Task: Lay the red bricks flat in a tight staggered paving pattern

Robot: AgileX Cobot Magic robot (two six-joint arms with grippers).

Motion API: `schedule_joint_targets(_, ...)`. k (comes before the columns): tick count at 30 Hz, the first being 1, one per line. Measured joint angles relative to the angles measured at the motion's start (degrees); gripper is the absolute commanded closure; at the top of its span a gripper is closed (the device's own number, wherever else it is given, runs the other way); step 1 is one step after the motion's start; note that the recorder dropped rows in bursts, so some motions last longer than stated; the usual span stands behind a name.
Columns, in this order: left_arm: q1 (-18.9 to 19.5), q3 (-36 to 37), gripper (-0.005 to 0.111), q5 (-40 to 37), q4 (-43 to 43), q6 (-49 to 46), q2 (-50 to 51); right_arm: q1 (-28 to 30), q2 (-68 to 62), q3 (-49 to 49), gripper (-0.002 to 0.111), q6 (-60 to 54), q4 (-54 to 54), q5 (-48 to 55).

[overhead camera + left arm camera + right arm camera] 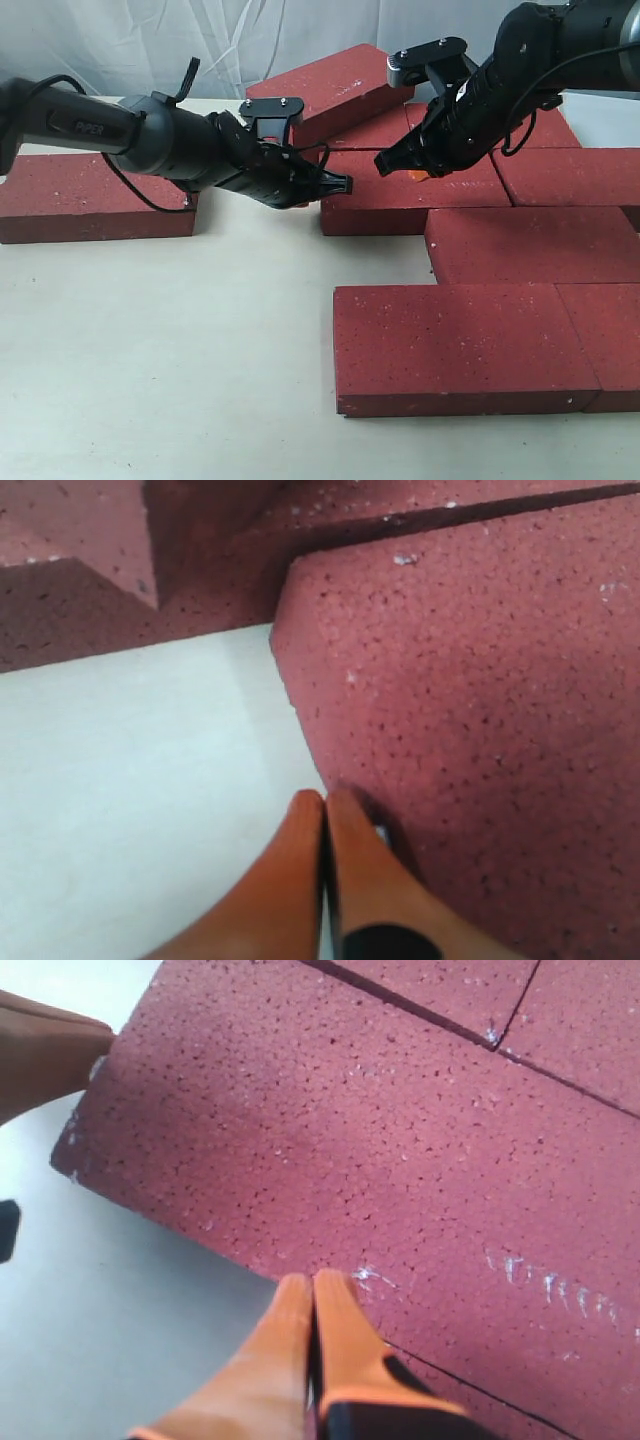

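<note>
Several red bricks lie flat in a cluster on the right. My left gripper (345,184) is shut and empty, its tip against the left end of the middle brick (410,195). In the left wrist view the shut fingertips (325,800) sit at that brick's (480,680) edge beside the table. My right gripper (383,165) is shut and empty, just over the same brick's top near the middle of its length. In the right wrist view its tip (313,1280) is at the long edge of the brick (350,1140). One brick (330,88) lies tilted on others at the back.
A single brick (95,195) lies apart at the far left. A long brick (460,345) and a neighbour (610,340) form the front row, another (535,245) sits behind them. Pale table (160,350) spreads over the front left. A white curtain hangs behind.
</note>
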State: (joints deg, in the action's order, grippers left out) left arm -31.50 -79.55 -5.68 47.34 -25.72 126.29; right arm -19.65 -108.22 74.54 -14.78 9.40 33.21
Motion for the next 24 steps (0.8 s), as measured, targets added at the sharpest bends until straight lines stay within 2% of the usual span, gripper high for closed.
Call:
schedule_joint_targets(8, -1.46, -1.17, 0.107, 0.22, 1.93, 0.0, 0.26, 0.0, 0.0, 0.0, 0.109, 0.0, 0.13, 0.0)
schedule_joint_targets(16, -1.63, -1.94, 0.107, -0.02, 0.35, 0.0, 0.84, 0.0, 0.0, 0.0, 0.109, 0.12, 0.24, 0.25)
schedule_joint_targets(21, -0.2, -2.4, 0.107, -3.97, -0.8, 0.0, 0.84, 0.0, 0.0, 0.0, 0.109, 0.12, 0.24, 0.26)
schedule_joint_targets(24, 1.92, -2.55, 0.107, -9.01, -1.3, 0.0, 0.84, 0.0, 0.0, 0.0, 0.109, 0.12, 0.35, 0.37)
